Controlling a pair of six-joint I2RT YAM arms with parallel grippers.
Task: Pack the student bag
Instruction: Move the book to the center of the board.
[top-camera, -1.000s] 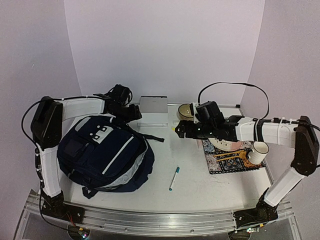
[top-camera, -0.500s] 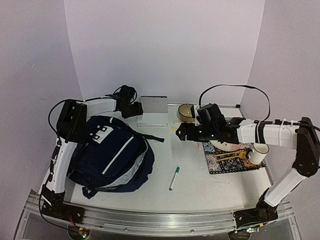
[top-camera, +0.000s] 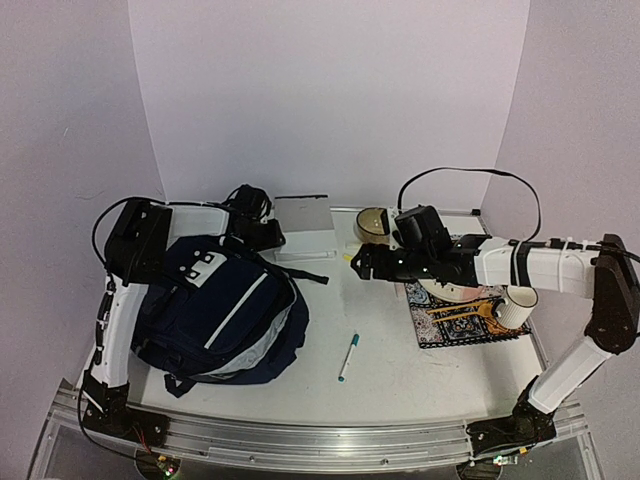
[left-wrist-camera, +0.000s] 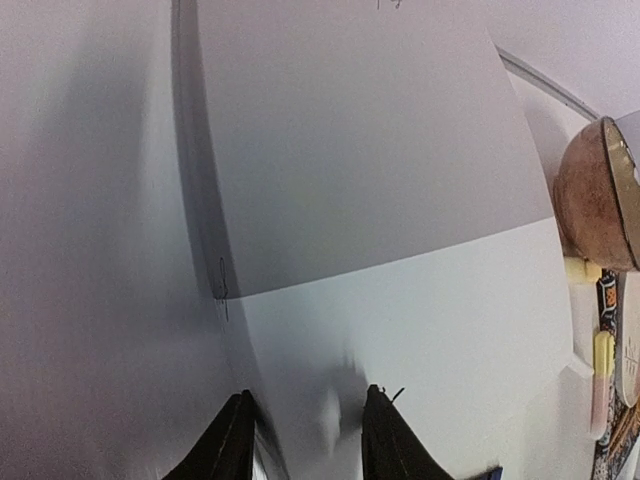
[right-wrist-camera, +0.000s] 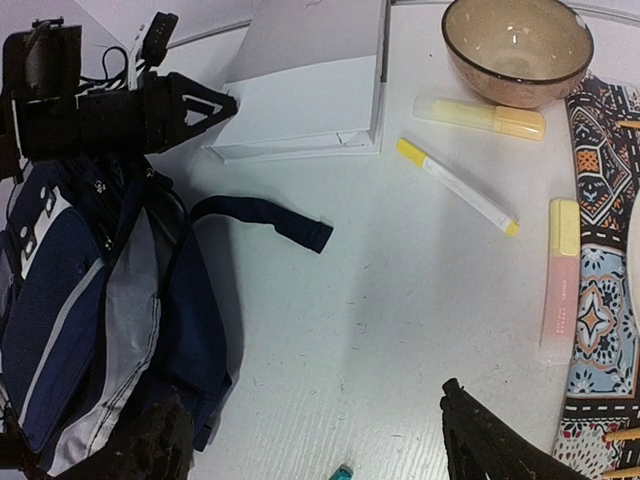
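Note:
The student bag (top-camera: 215, 305), dark navy with pale stripes, lies at the left of the table; it also fills the left edge of the right wrist view (right-wrist-camera: 70, 300). Behind it lies a white book (top-camera: 305, 240) with a grey panel raised at its back. My left gripper (top-camera: 272, 235) is at the book's left near corner (right-wrist-camera: 250, 120). Its fingertips (left-wrist-camera: 240, 415) stand a little apart with the white surface (left-wrist-camera: 420, 300) between them; a grip does not show. My right gripper (top-camera: 362, 262) hovers open over bare table, holding nothing.
A teal pen (top-camera: 348, 357) lies mid-table. A brown bowl (right-wrist-camera: 517, 45), yellow highlighter (right-wrist-camera: 480, 117), yellow-tipped pen (right-wrist-camera: 455, 185) and pink highlighter (right-wrist-camera: 562, 280) lie at the back right. A patterned mat (top-camera: 460, 325) carries a plate and a mug (top-camera: 513, 305). The bag's black strap (right-wrist-camera: 265, 215) trails onto the table.
My left gripper has shifted slightly beside the book. The right arm has hardly moved.

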